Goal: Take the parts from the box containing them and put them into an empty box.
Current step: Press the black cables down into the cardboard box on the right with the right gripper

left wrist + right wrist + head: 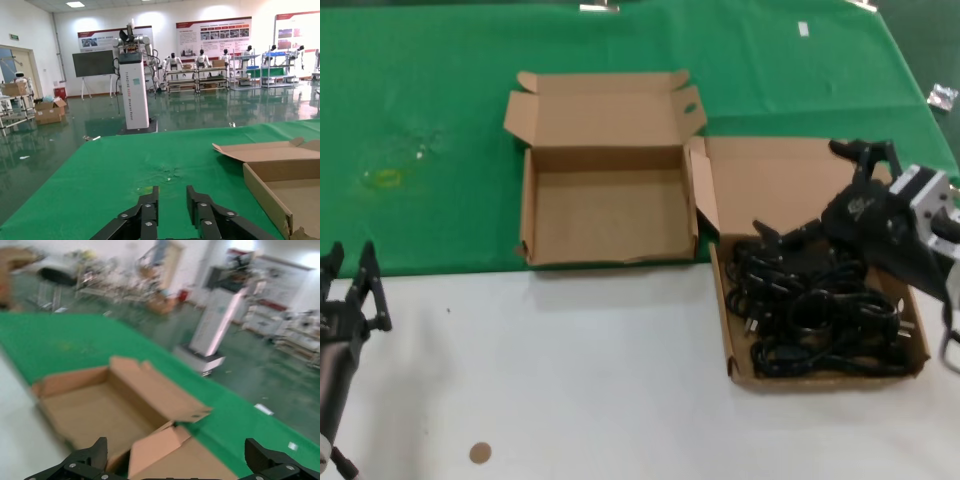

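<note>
The parts, black coiled power cables point(810, 310), lie heaped in the box containing them point(830, 378) at the right, its lid open with one flap point(155, 447) folded inward. My right gripper point(815, 195) hangs wide open over the back of that box, one finger just above the cables, nothing between its fingers point(95, 452). The empty box point(605, 215) stands to its left, touching it, with both lid flaps splayed; it also shows in the right wrist view point(85, 415) and left wrist view point(280, 175). My left gripper point(350, 265) is closing at the near left edge, its fingertips point(150, 197) over the green cloth.
Green cloth point(430, 100) covers the far half of the table, and white tabletop point(620, 380) the near half. A small brown disc point(480, 453) lies near the front left. A yellowish stain point(385, 178) marks the cloth at left.
</note>
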{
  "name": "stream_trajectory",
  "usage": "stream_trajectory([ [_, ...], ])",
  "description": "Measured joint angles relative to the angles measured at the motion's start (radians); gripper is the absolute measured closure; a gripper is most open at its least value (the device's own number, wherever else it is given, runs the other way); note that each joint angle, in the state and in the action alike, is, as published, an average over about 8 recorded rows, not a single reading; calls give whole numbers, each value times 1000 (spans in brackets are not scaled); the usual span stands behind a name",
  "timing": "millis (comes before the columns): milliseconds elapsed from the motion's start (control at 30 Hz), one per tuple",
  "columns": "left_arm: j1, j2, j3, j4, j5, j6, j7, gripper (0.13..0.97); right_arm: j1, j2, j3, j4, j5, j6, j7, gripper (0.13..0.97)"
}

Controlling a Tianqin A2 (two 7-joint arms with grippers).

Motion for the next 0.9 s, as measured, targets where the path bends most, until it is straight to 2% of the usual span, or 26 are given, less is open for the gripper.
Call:
stream_trajectory([
  [167, 0, 0, 0, 0, 0, 0, 0, 801, 129, 97, -103, -8, -172, -151, 164, 129],
  [300, 0, 0, 0, 0, 0, 0, 0, 871, 180, 127, -94, -16, -322, -308, 261, 129],
  [367, 0, 0, 0, 0, 0, 0, 0, 880, 195, 133, -74, -21, -380, -392, 284, 129],
  [667, 0, 0, 0, 0, 0, 0, 0, 939, 234, 101, 20, -86, -524, -718, 227, 129],
  [900, 0, 0, 0, 0, 0, 0, 0, 945, 228, 30, 74, -153, -596, -854, 156, 129],
])
